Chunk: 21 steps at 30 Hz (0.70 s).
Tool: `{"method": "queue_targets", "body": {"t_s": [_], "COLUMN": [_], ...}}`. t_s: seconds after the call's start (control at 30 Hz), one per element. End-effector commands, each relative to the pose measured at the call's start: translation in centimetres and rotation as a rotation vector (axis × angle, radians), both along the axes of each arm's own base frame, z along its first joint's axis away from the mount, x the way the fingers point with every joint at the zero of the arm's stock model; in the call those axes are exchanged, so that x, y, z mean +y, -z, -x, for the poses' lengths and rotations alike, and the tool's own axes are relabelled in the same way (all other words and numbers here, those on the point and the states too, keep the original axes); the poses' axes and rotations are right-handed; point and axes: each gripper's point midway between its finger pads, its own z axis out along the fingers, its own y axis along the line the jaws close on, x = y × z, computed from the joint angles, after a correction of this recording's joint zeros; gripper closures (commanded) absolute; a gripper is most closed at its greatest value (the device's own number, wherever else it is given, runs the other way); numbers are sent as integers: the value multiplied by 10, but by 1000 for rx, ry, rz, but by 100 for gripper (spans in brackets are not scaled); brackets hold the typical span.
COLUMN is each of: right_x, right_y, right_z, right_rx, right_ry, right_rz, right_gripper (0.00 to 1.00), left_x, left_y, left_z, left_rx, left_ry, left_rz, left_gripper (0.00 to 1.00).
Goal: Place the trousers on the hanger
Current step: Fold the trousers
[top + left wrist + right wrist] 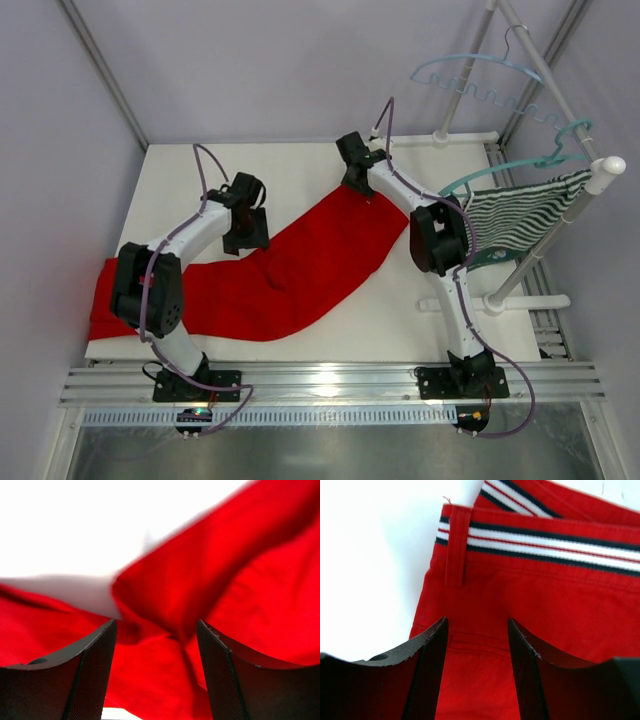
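The trousers lie flat on the white table, running from its 8 o'clock corner up toward 1 o'clock, well apart from the hanger, which hangs on the rack rod beyond the table's 1 o'clock corner. The 8 o'clock end of the trousers is covered by the left arm's elbow, so the hems cannot be made out, and cloth there reaches the table's left edge. The waistband end is hidden from above by the right gripper. Its wrist view shows the 2 fingers spread over the cloth just short of the striped band, holding nothing. The left gripper sits over the middle of the legs at the 10 o'clock edge of the cloth. Its fingers stand apart, and a blurred fold runs toward the gap, seemingly not pinched. Bare table lies at 11 to 12 o'clock and along the 5 o'clock edge. At 3 o'clock a striped garment on a teal hanger crowds the right elbow.
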Motion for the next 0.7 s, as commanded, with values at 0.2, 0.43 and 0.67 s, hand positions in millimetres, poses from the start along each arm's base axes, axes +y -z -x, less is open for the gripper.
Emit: {"method": "queue_targets", "body": {"t_s": [0.2, 0.43, 0.67], "right_x": [1, -9, -29], "right_y": [-56, -48, -29], "right_z": [-38, -50, -59], "right_rx": [-201, -193, -161], "right_ry": [-101, -66, -50], "right_rz": [26, 27, 35], "right_gripper": [43, 43, 43], "left_x": [-18, -53, -85], "left_y": [-53, -14, -12], "left_z": [-21, 6, 16], "left_rx": [-166, 58, 101], "left_ry": [78, 155, 197], "left_rz": [96, 244, 429], "left_gripper": [30, 31, 31]}}
